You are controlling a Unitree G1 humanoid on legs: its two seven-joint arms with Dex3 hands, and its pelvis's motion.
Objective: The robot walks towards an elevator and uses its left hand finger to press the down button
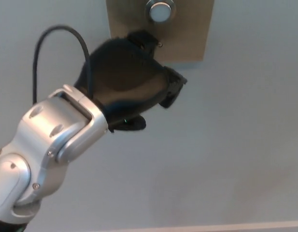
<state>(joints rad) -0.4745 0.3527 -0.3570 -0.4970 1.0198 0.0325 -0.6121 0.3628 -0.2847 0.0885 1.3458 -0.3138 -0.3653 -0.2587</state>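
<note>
Reaching up from the lower left corner, the silver forearm (pixel 52 140) fills much of that side, its jointed metal casing angled toward the top centre. A black cable (pixel 52 31) loops out above it in a tall arch and runs back down behind the wrist. Behind everything is a plain, pale grey wall (pixel 235 145), bare to the right, with a lighter strip (pixel 235 225) along the bottom edge.

The left hand (pixel 124 82) is turned with its rounded black back to the camera and stands in front of the lower left part of the metal panel (pixel 187 34), covering that corner. Its fingers (pixel 173 87) are curled in close to the palm and hold nothing; one knuckle juts out to the right below the panel, another pokes up over the plate just beside a small screw-like dot (pixel 160 44). The thumb (pixel 132 124) lies tucked underneath, with a tiny green light (pixel 124 121) near it.

The button (pixel 160 10) sits at the top centre, above and slightly right of the hand and apart from it. It is round, with a pale, faintly glowing face inside a shiny metal ring, set in the brushed brownish plate.

The panel's top is cut off by the frame, so only this one button shows, and its upper rim is clipped too. No arrow or marking on it can be made out. Whether a fingertip touches the plate is hidden behind the hand.
</note>
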